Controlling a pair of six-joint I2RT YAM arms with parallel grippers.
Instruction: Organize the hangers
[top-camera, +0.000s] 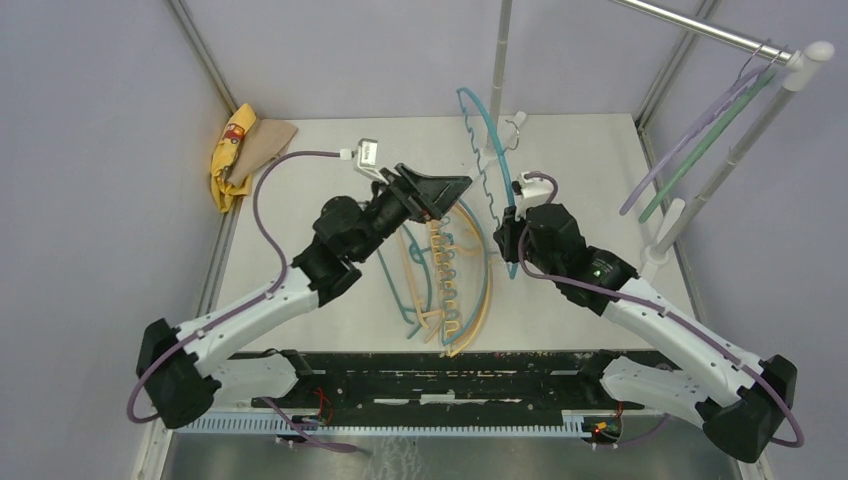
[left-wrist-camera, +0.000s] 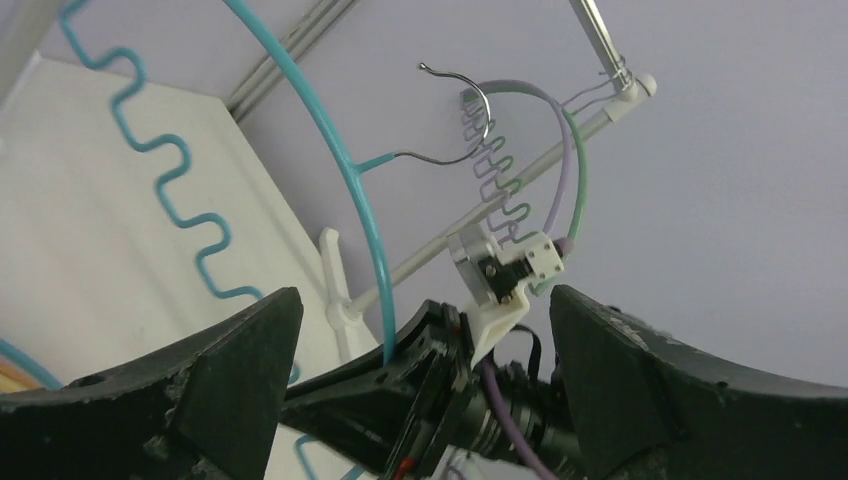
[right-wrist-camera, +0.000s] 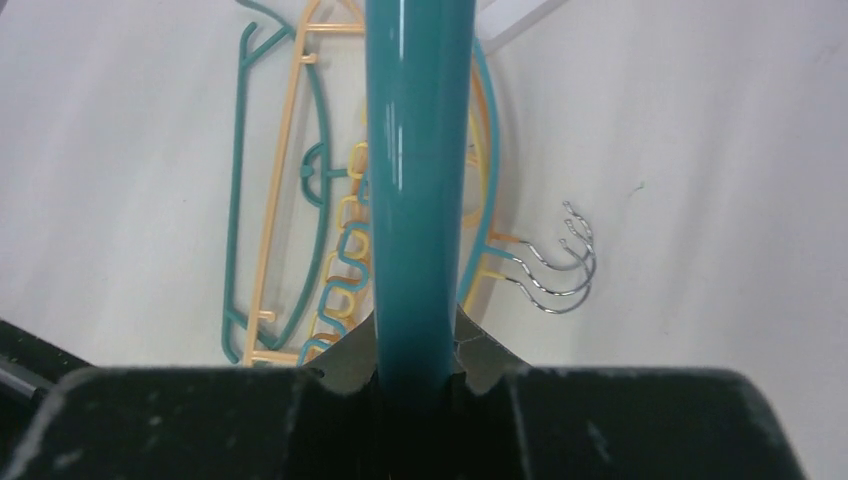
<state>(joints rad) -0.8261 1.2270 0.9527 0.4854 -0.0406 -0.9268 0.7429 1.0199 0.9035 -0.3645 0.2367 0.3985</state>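
While the right gripper (top-camera: 510, 238) is clenched on the curved shoulder bar of a teal hanger (top-camera: 480, 130), holding it upright above the table (top-camera: 580, 150), most of the job looks undone. The right wrist view shows that bar seated firmly between the closed fingers, running straight up out of the grip.

Just beside it, the left gripper (top-camera: 440, 195) stands wide open and grasps nothing. In its own wrist view the teal curve passes through the gap between its fingers (left-wrist-camera: 200, 380) with no contact that I can see.

Further out, a pile of hangers (top-camera: 450, 285), teal and tan-orange, lies flat on the table between the two arms, their metal hooks (right-wrist-camera: 565, 265) bunched together. At the upper right, a lilac hanger (top-camera: 690, 135) and a pale green hanger (top-camera: 712, 146) hang on the rail (top-camera: 700, 28).

By my reading, two are hung, one is in hand and well short of the rail, and the pile remains to be moved.
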